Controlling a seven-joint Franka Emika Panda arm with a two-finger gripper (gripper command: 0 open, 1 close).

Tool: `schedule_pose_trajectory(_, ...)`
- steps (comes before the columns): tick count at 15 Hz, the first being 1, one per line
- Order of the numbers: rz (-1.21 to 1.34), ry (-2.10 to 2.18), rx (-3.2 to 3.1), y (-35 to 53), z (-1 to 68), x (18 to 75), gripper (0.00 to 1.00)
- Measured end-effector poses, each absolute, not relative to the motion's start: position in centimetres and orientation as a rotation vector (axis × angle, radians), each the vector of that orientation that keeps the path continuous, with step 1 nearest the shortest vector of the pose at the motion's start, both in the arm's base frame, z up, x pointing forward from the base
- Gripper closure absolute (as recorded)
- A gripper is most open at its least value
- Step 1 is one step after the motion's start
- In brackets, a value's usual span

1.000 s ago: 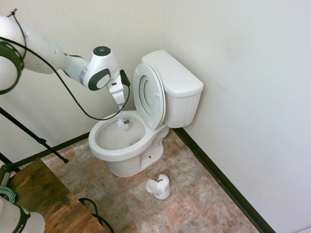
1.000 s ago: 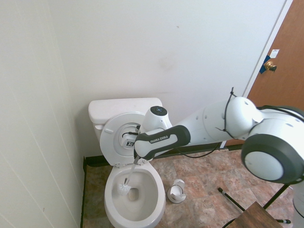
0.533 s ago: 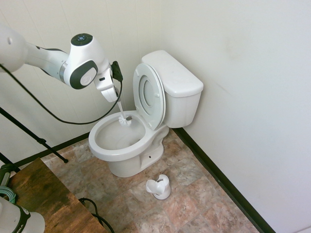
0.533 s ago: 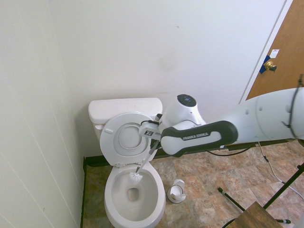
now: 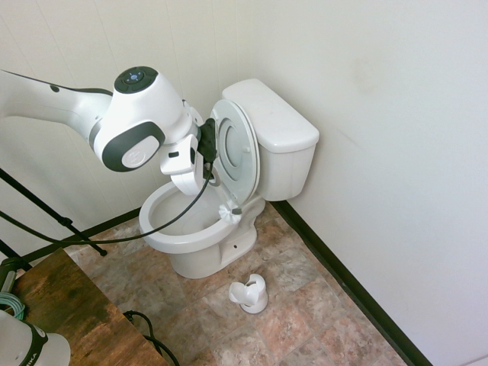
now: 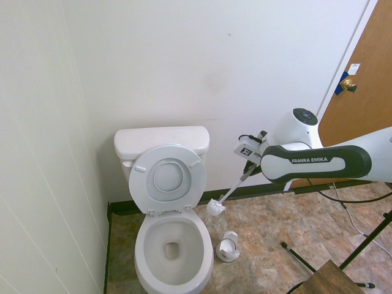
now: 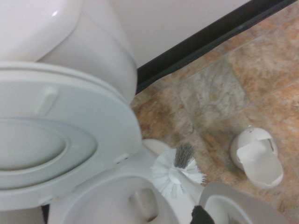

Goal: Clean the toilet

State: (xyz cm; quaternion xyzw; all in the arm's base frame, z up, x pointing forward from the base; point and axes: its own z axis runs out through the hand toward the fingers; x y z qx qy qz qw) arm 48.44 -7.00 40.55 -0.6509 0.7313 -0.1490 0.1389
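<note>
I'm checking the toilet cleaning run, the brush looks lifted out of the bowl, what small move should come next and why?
Probably carry the brush down toward the brush holder on the floor. The gripper is shut on the handle, the head hangs beside the toilet rim, clear of the bowl, and the holder stands empty just below it.

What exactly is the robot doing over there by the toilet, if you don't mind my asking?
The white arm's gripper is shut on the handle of a toilet brush. The brush head hangs in the air beside the toilet, past the bowl's rim and above the floor, not in the bowl. The seat and lid stand raised against the tank. The brush holder sits empty on the tile floor next to the toilet, roughly below the brush.
</note>
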Motion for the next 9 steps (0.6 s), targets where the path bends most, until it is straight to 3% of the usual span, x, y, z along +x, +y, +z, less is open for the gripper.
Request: schedule_pose_trajectory(9,-0.503,2.242,-1.85,-11.4,34.4,50.1,1.0)
